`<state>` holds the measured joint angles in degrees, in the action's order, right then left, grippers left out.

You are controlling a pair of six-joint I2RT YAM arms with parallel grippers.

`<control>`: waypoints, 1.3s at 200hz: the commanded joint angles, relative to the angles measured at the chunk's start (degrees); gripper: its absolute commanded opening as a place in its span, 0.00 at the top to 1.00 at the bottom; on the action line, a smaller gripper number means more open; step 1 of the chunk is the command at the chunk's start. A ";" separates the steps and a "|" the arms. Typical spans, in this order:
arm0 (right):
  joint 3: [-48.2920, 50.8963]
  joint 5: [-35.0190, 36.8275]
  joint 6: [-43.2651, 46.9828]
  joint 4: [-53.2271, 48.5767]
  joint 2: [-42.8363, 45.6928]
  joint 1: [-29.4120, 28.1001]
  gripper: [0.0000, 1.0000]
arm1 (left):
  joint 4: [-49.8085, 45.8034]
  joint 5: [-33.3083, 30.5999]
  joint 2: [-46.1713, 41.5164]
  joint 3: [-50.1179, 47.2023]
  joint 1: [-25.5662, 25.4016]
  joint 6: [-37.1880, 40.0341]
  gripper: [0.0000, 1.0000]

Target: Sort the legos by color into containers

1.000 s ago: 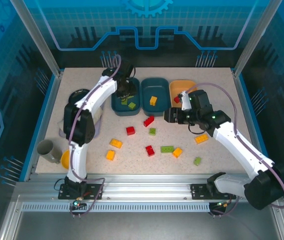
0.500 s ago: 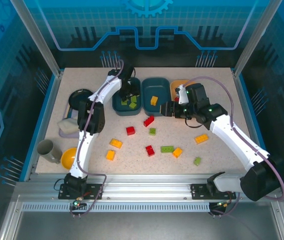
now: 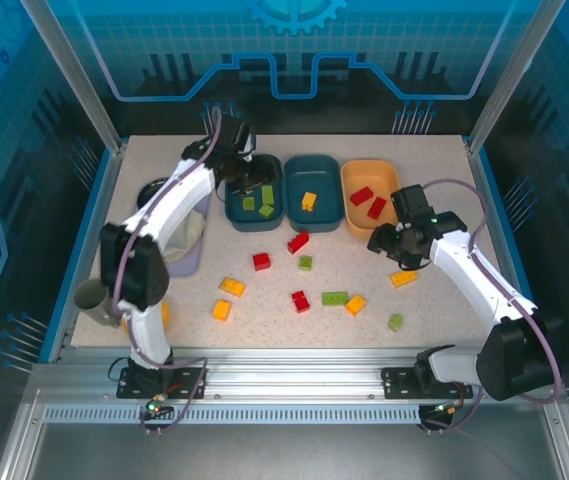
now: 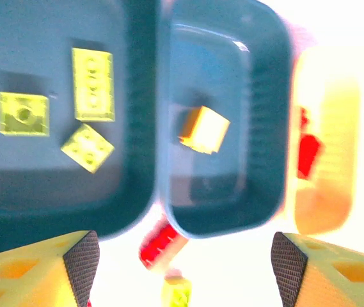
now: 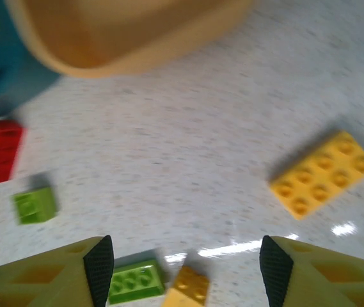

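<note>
My left gripper [image 3: 239,172] hovers open and empty over the left dark teal container [image 3: 232,210], which holds three green legos [image 4: 93,84]. The middle teal container [image 3: 312,217] holds one yellow lego [image 4: 204,129]. Two red legos [image 3: 368,201] lie in the light orange container [image 3: 369,225]. My right gripper [image 3: 389,243] hangs open and empty above the table, just in front of the orange container. An orange lego [image 5: 325,173] lies to its right, while a green lego [image 5: 135,279] and another orange lego [image 5: 188,288] lie between its fingertips. Several red, green and orange legos are scattered mid-table [image 3: 300,300].
A lavender tray [image 3: 189,245], a black round dish [image 3: 154,190] and a grey cup [image 3: 94,298] stand along the left side, partly behind the left arm. A raised frame edges the table.
The left jaws have opened over the left teal container, where a third green lego now lies. The right gripper has drawn back from the orange container toward the near right.
</note>
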<state>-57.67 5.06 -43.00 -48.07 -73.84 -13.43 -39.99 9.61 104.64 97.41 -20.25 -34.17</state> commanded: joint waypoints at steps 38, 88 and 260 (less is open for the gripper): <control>5.24 2.07 -7.23 -2.35 0.90 3.71 0.33 | 16.62 4.96 -24.14 -32.73 -9.96 -8.21 0.21; 11.89 -4.59 -11.66 7.15 -2.76 13.40 0.30 | 22.76 5.12 -32.78 -44.35 -15.18 -12.58 0.18; -9.57 6.12 1.78 6.73 -12.92 -8.57 0.77 | 12.38 -6.08 -32.76 -34.77 -14.12 -12.85 0.20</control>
<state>-56.64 5.82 -49.01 -39.68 -85.21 -12.84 -23.05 9.08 72.58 57.91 -35.24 -46.63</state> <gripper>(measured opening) 0.278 0.804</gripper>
